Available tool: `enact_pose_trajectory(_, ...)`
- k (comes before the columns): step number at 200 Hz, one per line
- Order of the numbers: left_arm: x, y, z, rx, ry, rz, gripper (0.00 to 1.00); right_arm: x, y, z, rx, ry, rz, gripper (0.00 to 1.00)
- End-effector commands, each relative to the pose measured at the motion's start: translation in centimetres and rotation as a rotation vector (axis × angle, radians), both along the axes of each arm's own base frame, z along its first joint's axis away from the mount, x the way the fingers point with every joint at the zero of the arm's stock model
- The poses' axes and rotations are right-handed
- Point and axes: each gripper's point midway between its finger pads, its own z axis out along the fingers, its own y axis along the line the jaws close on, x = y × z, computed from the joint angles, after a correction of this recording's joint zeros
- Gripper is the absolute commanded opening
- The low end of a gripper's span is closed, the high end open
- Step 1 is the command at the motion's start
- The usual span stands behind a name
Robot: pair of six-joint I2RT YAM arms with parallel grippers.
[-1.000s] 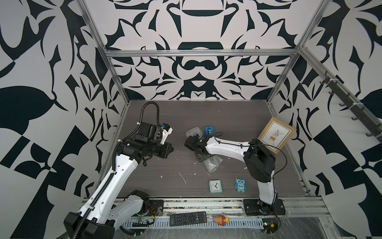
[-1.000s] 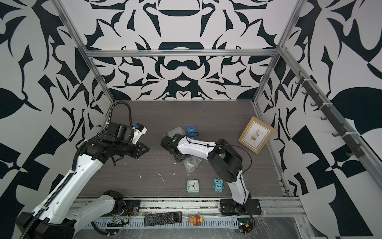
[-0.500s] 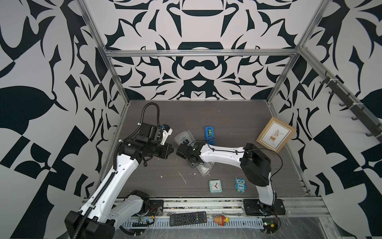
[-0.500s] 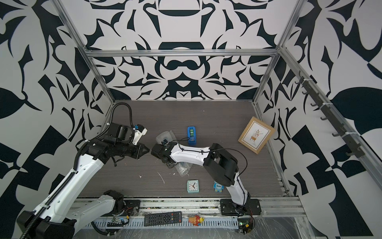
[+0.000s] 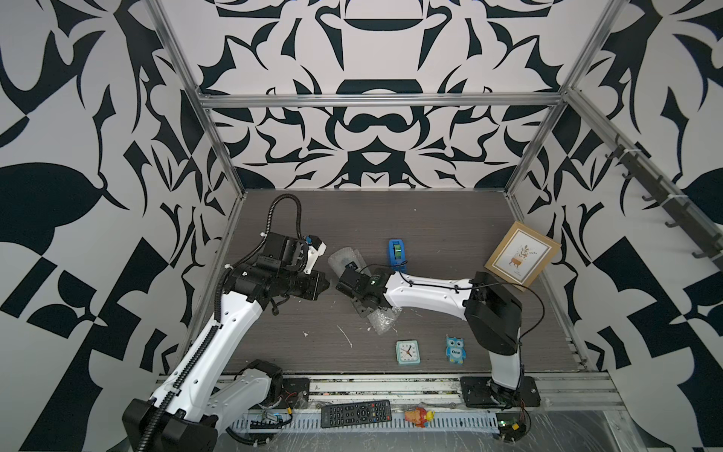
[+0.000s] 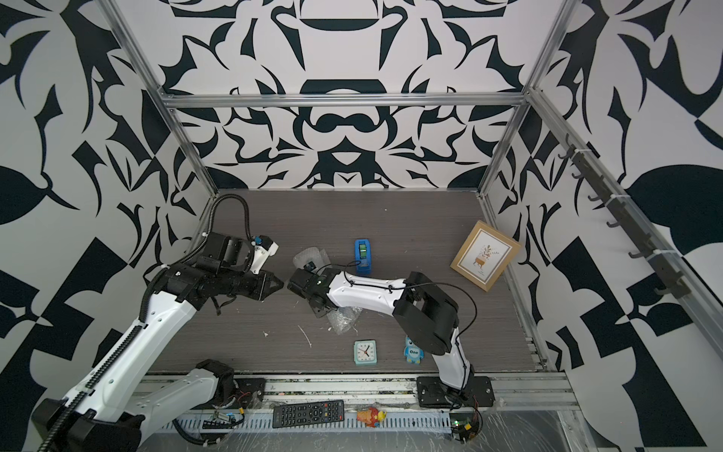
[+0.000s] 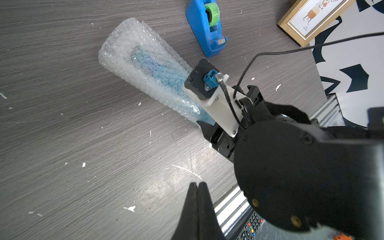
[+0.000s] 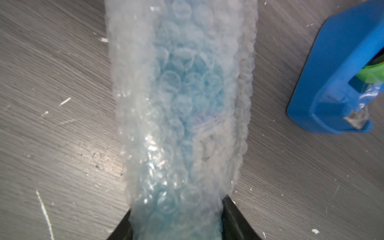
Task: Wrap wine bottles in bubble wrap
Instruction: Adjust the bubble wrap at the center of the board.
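Gripping bubble wrap (image 8: 180, 104) on scuffed grey table (image 5: 430, 219): right tool (image 8: 177, 209); left tool (image 7: 197, 184) closed.

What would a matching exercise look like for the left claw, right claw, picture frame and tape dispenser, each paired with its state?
1 left claw
2 right claw
3 picture frame
4 tape dispenser

A leaning on the side wall
B shut, empty
C gripping the bubble wrap round the bottle
D blue, green roll

Pairs: 1-B, 2-C, 3-A, 4-D
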Motion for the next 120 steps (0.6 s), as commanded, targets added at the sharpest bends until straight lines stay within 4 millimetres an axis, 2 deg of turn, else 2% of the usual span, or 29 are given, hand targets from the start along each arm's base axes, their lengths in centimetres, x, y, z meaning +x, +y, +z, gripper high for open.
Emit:
enact_pose_trajectory(1, -0.3, 0.0, 0.6, -0.016, 0.0, 0.003, 0.0, 1.1, 0.0, 0.9, -0.052, -0.067, 0.024, 0.45)
enact_pose_trajectory(25, -0.4, 0.1, 0.7, -0.016, 0.0, 0.008, 0.0, 0.8, 0.6, 1.6, -0.054, -0.093, 0.053, 0.46)
enact_pose_trajectory(71, -0.4, 0.5, 0.9, 0.001, 0.022, 0.043, 0.0, -1.0, 2.8, 2.2, 0.015, -0.094, 0.113, 0.54)
enact_pose_trajectory(120, -0.6, 0.6, 0.9, -0.003, 0.04, 0.054, 0.0, -2.4, 4.8, 3.6, 0.162, -0.063, 0.155, 0.58)
